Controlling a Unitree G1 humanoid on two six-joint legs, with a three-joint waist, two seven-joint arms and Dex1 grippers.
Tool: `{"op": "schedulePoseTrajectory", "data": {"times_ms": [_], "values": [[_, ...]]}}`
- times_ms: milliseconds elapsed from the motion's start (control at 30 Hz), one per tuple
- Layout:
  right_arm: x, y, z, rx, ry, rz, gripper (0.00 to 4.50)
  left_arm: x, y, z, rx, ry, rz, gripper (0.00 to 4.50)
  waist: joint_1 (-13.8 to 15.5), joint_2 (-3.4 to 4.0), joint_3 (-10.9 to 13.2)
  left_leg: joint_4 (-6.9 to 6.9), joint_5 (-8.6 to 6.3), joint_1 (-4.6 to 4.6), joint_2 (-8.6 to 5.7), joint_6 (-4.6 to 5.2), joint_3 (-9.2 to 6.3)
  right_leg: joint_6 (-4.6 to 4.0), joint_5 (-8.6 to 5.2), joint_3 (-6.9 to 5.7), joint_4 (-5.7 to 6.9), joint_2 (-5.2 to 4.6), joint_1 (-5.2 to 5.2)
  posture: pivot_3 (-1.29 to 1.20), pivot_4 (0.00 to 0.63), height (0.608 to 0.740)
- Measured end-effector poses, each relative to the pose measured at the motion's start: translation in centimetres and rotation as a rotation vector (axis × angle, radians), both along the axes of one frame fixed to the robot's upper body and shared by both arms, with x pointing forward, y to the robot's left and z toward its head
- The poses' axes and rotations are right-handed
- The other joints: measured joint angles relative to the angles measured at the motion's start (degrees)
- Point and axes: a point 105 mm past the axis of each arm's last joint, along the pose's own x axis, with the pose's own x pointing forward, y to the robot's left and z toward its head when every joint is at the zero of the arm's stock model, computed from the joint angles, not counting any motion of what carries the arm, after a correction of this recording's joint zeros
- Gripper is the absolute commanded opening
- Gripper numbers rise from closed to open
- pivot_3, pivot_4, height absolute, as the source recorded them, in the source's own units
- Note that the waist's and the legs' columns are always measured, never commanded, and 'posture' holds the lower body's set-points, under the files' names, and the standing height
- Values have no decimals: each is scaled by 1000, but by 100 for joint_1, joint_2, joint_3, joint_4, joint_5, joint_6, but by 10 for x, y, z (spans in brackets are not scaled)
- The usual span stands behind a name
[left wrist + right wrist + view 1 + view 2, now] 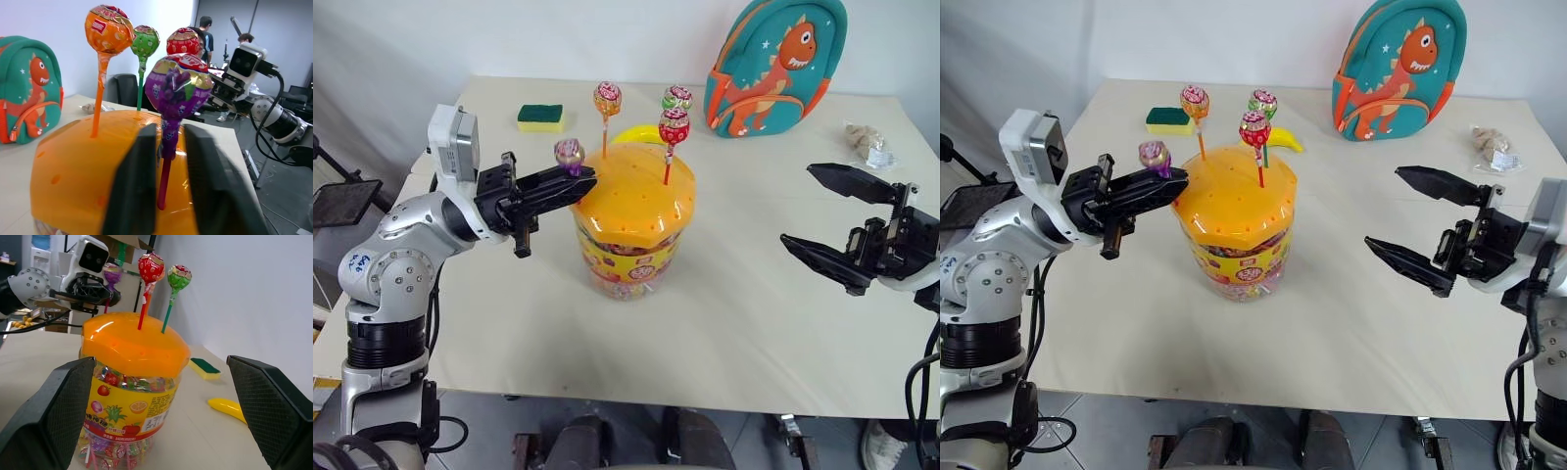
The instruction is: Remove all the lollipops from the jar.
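The jar (626,225) stands mid-table, with a domed orange lid and a yellow body printed with candy. Four lollipops stick up from the lid: purple (570,154), orange (607,98), green (677,97) and red (674,125). My left gripper (578,183) reaches in level from the left over the lid's edge and is shut on the purple lollipop's stick just under the candy head; in the left wrist view the stick runs between its two fingers (137,181). My right gripper (800,204) hangs open to the right of the jar, well apart from it, holding nothing.
A green and yellow sponge (540,117) lies at the back left. A yellow banana (636,134) lies just behind the jar. A teal dinosaur backpack (773,64) leans at the back, and a small plastic-wrapped item (871,145) lies at the back right.
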Motion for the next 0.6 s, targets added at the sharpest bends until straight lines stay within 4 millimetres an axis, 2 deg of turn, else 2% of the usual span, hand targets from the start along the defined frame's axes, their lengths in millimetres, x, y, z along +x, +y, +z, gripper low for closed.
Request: {"op": "schedulePoseTrajectory", "data": {"times_ms": [167, 233, 267, 333, 400, 500, 533, 600], "values": [[2, 1, 0, 40, 6, -5, 4500, -7, 21, 32, -174, 14, -12, 25, -6, 0, 0, 5, 0, -1, 0, 0, -3, 0, 0, 1, 5, -10, 0, 0, 150, 740], [3, 3, 4, 46, -6, 5, 4500, -1, 39, 33, -214, 43, 60, 25, -25, 0, 0, 5, 0, 0, 1, 0, -3, 0, 0, 0, 5, -2, -1, 0, 150, 740], [3, 4, 5, 47, -12, 13, 4500, 3, 54, 26, -198, 63, 136, 25, -53, 0, 0, 4, 0, 3, 2, -2, -3, 0, 0, 2, 6, 2, 0, 0, 150, 740], [4, 8, 5, 45, -10, 29, 4500, 16, 89, 0, -79, 128, 344, 25, -110, 1, 0, -12, -1, 13, 3, -6, 8, -2, -2, -5, 5, 15, -2, 0, 150, 740], [5, 13, 0, 30, 2, 53, 4500, 28, 141, -42, 90, 250, 620, 25, -145, 1, 0, -21, -2, 14, 8, -10, 16, -3, -3, -18, 1, 30, -7, 0, 150, 740], [4, 18, -7, -7, 12, 88, 4500, 25, 193, -93, 254, 417, 855, 25, -141, 0, -1, -24, -5, 10, 12, -13, 15, -4, -3, -18, -7, 28, -11, 0, 150, 740], [4, 19, -8, -8, 12, 98, 4500, 19, 205, -113, 323, 481, 901, 25, -136, 0, -1, -27, -6, 9, 10, -12, 14, -4, -3, -16, -8, 20, -11, 0, 150, 740], [2, 20, -12, -21, 7, 113, 4500, 5, 216, -150, 439, 597, 933, 25, -105, 0, 0, -28, -7, 0, 3, -9, 1, -4, -3, 1, -7, -26, -16, 0, 150, 740]]}}
